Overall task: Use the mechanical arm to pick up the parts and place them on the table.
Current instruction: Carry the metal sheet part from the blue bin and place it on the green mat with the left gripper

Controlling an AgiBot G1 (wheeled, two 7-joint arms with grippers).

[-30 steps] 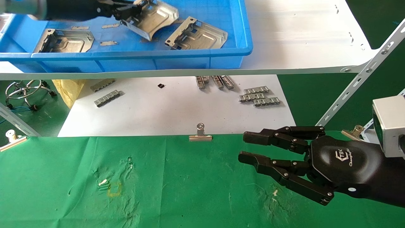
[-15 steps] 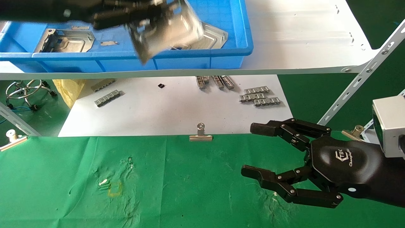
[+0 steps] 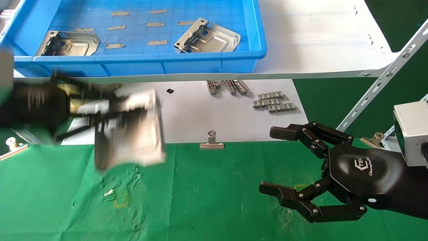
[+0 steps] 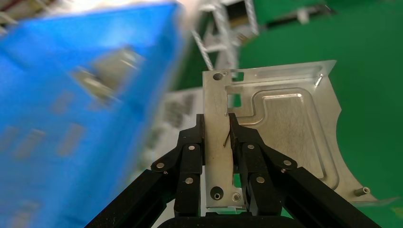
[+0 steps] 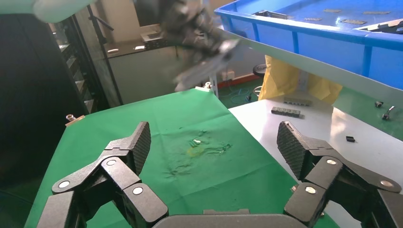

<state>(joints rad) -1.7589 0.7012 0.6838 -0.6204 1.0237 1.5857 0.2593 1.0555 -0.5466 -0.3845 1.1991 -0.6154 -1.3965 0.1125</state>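
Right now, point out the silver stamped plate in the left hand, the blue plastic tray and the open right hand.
silver stamped plate (image 4: 285,123): left wrist view, embossed face.
blue plastic tray (image 3: 187,57): head view, front rim.
right hand (image 3: 279,160): head view, between fingertips.

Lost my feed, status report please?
Left hand shut on a part, above the table. Right hand open, idle. Two parts in tray. Nothing blocking.

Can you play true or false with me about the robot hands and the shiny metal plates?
1. The left pincer is holding a metal plate. True.
2. Three plates are in the blue tray. False: two, one at its left end and one nearer its right end.
3. The right pincer is open and empty. True.
4. The held plate already lies flat on the green cloth. False: it is in the air, gripped.
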